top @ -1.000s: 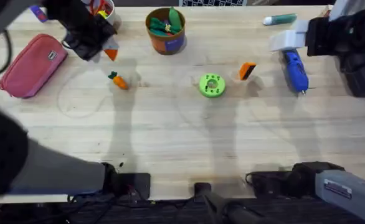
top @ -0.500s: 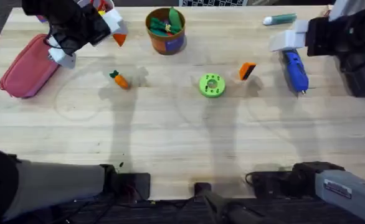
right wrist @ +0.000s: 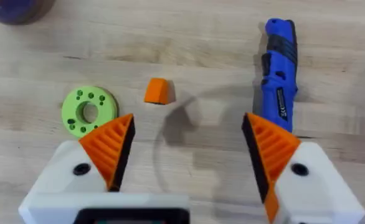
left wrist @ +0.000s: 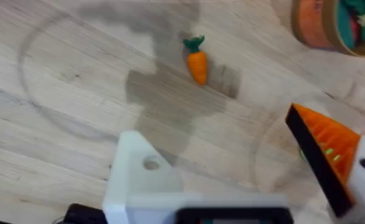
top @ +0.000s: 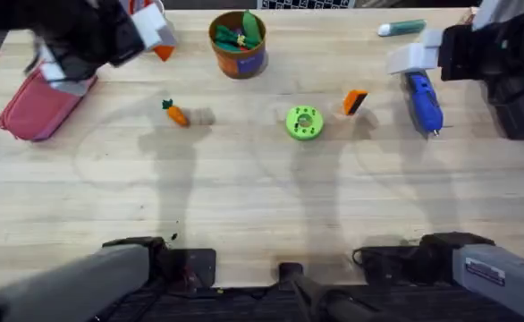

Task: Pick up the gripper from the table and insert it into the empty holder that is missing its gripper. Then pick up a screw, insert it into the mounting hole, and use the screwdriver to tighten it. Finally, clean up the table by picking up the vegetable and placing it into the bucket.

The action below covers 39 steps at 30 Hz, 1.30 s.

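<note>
The gripper, a small orange wedge with a black end (top: 355, 101), lies on the table right of a green disc (top: 304, 122); it also appears as the orange wedge (right wrist: 157, 91) in the right wrist view. My left gripper (top: 112, 55) hangs open and raised over the far left. One of its fingers is the bare white holder (left wrist: 139, 177); the other carries an orange pad (left wrist: 322, 149). The vegetable, a toy carrot (top: 176, 114) (left wrist: 197, 61), lies below it. The bucket (top: 239, 42) stands behind. My right gripper (right wrist: 185, 121) is open above the table beside the blue screwdriver (top: 423, 101) (right wrist: 281, 74).
A pink pouch (top: 34, 103) lies at the far left under my left arm. A teal marker (top: 402, 29) rests at the back right. The bucket holds green toy pieces. The near half of the wooden table (top: 262, 206) is bare.
My left arm has pulled back and to the left, away from the carrot. The carrot has shifted slightly to the right; the right arm and the table's other objects have not moved.
</note>
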Each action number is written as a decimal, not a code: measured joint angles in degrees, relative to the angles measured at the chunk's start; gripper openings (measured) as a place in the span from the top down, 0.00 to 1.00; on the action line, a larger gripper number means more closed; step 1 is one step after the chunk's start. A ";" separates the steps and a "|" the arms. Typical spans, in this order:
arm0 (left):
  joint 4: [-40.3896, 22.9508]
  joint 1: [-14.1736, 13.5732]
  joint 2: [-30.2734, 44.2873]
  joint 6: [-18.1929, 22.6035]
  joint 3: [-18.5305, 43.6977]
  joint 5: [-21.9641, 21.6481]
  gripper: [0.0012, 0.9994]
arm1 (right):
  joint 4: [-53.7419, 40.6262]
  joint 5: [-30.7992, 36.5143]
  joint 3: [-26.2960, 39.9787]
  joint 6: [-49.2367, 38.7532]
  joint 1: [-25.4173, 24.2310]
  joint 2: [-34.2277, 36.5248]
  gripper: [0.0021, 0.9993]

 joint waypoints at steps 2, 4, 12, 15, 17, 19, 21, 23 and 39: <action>-0.04 -0.01 -4.74 1.41 -1.54 -0.04 0.01 | 0.00 -0.02 0.00 0.00 0.00 0.00 0.01; -0.36 0.00 -9.55 3.69 -2.68 -0.04 0.01 | 0.00 0.00 0.00 0.00 0.00 0.00 0.01; -0.42 0.00 -22.83 19.59 -3.04 1.33 0.01 | 0.00 -0.02 0.00 0.00 0.00 0.00 0.01; -0.21 0.00 -25.67 26.78 -3.04 3.68 0.01 | 0.00 0.00 0.00 0.00 0.00 0.00 0.01; -0.36 -0.02 -27.37 30.63 -3.06 5.07 0.01 | 0.00 0.00 0.00 0.00 0.00 0.00 0.01; -2.13 -0.02 -28.95 33.24 -3.06 5.89 0.01 | 0.00 -0.02 0.00 0.00 0.00 0.02 0.01; -3.77 -0.02 -30.42 34.66 -3.12 6.95 0.01 | 0.00 0.00 0.00 0.00 0.00 0.00 0.01; -3.80 -0.02 -31.44 35.58 -3.13 7.86 0.01 | 0.00 -0.02 0.00 0.00 0.00 0.00 0.01; 11.05 -0.02 -31.78 45.47 -17.69 14.97 0.01 | 0.00 -0.01 0.00 0.00 0.00 0.00 0.01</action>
